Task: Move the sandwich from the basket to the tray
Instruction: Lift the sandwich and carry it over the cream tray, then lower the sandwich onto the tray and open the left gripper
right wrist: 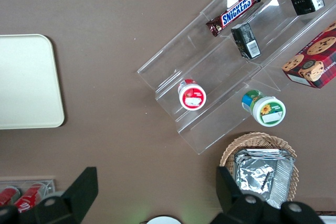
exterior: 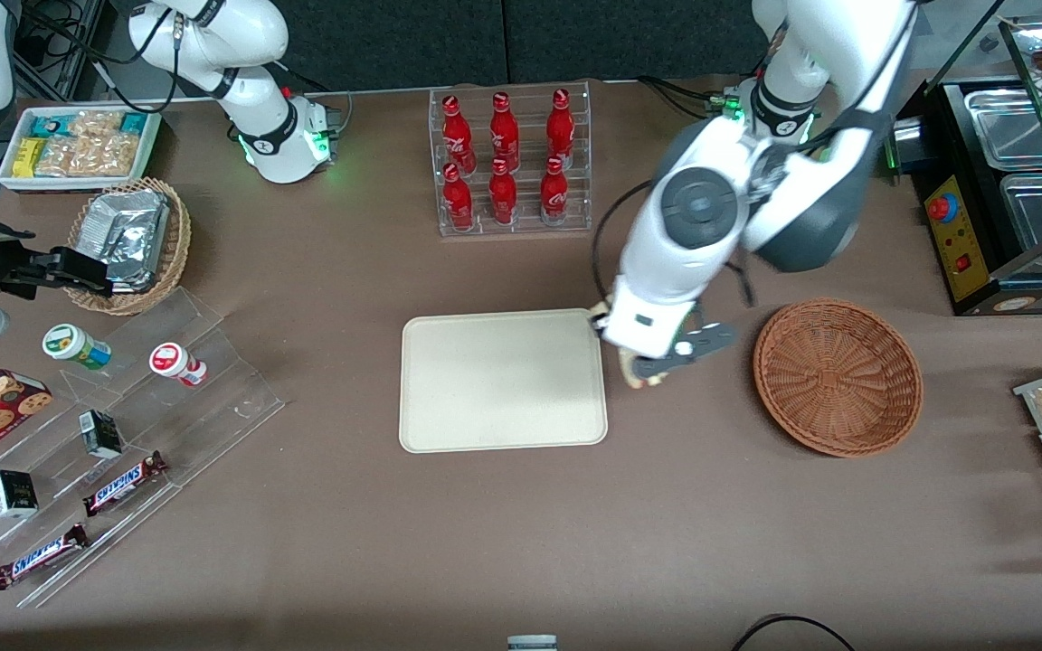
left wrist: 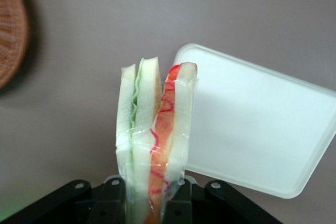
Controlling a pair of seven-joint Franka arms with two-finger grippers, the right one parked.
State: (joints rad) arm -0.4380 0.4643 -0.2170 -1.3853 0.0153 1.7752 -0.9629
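Note:
My left gripper [exterior: 650, 369] hangs above the table between the tray and the basket, shut on the sandwich [exterior: 637, 376]. In the left wrist view the plastic-wrapped sandwich [left wrist: 155, 129] stands on edge between the black fingers [left wrist: 181, 203], showing pale bread, green filling and red-orange filling. The gripper [left wrist: 150, 199] holds it by its lower end. The cream tray [exterior: 503, 380] lies flat just beside the gripper, toward the parked arm's end; one rounded corner of the tray [left wrist: 257, 129] sits next to the sandwich. The reddish-brown wicker basket [exterior: 838, 380] holds nothing, and an edge of the basket [left wrist: 10, 30] shows in the wrist view.
A clear rack of red cola bottles [exterior: 507, 163] stands farther from the camera than the tray. Toward the parked arm's end are an acrylic stand with snacks [exterior: 123, 434], a tan basket of foil packets [exterior: 127, 240] and a white snack bin [exterior: 78, 145]. A heated display case [exterior: 1009, 181] stands at the working arm's end.

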